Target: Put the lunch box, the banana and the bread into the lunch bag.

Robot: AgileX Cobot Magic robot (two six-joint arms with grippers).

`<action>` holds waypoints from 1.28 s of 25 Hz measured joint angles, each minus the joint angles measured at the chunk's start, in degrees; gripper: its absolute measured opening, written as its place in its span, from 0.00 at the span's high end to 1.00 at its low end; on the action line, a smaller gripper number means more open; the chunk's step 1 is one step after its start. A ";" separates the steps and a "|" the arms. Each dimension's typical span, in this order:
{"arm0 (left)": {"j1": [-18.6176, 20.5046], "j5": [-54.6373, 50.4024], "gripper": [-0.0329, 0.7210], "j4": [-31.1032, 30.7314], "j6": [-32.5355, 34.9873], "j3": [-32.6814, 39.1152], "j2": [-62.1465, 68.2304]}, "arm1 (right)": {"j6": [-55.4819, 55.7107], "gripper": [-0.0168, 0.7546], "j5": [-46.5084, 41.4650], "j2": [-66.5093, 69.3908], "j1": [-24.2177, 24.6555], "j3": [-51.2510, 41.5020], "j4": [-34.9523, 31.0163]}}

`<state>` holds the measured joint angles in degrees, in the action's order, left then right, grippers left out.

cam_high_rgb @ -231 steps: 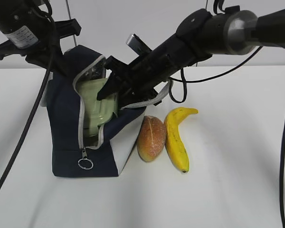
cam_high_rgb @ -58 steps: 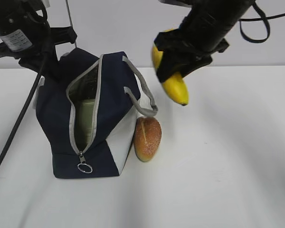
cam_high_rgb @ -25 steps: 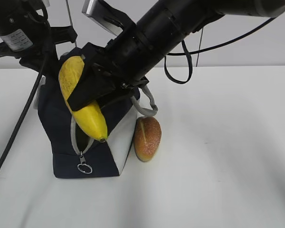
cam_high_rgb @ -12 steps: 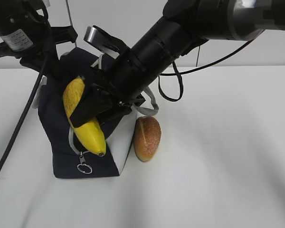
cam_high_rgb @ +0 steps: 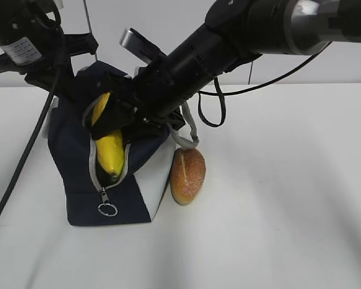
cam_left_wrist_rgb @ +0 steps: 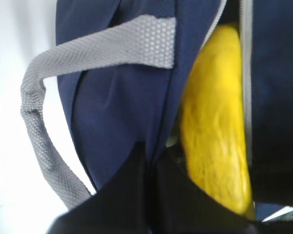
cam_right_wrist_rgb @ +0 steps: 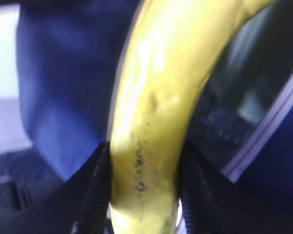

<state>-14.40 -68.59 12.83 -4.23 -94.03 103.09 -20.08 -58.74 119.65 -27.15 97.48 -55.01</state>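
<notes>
The navy lunch bag (cam_high_rgb: pixel 75 144) stands at the left with its zipper open. My left gripper (cam_high_rgb: pixel 69 90) is shut on the bag's rim at the back; in the left wrist view its jaws (cam_left_wrist_rgb: pixel 149 168) pinch the navy fabric (cam_left_wrist_rgb: pixel 122 107). Reaching across, my right gripper (cam_high_rgb: pixel 117 117) is shut on the yellow banana (cam_high_rgb: pixel 109 153), whose lower half sits inside the opening. Black fingers (cam_right_wrist_rgb: pixel 95 190) clamp both sides of the banana (cam_right_wrist_rgb: pixel 151 117) in the right wrist view, and the banana (cam_left_wrist_rgb: pixel 215 131) also fills the opening beside the left jaws. The bread (cam_high_rgb: pixel 188 174) lies on the table against the bag's white side. The lunch box is partly visible inside the bag.
A grey strap handle (cam_high_rgb: pixel 189 129) hangs over the bag's right side, another strap (cam_left_wrist_rgb: pixel 88 48) lies near the left jaws. The zipper's ring pull (cam_high_rgb: pixel 107 209) dangles at the bag's front. White table (cam_high_rgb: pixel 277 205) stretches right of the bread. A black cable (cam_high_rgb: pixel 24 162) hangs at left.
The right gripper has carried the banana up and back from in front of the bag into the zipper opening. The left gripper, the bag and the bread have stayed put.
</notes>
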 joint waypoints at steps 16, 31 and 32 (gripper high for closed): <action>0.00 -0.40 0.96 0.00 0.00 0.00 0.00 | 7.81 0.37 7.38 0.67 0.00 0.00 -0.37; 0.00 -0.70 0.96 -0.10 0.00 0.00 0.00 | 9.71 0.26 -10.01 0.67 2.32 8.14 7.44; 0.00 -0.70 0.96 -0.10 0.00 0.00 0.00 | 9.86 0.26 -10.39 0.67 2.32 8.28 7.56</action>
<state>-14.40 -69.29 12.73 -4.23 -94.03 103.09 -10.23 -69.13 120.32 -24.83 105.76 -47.45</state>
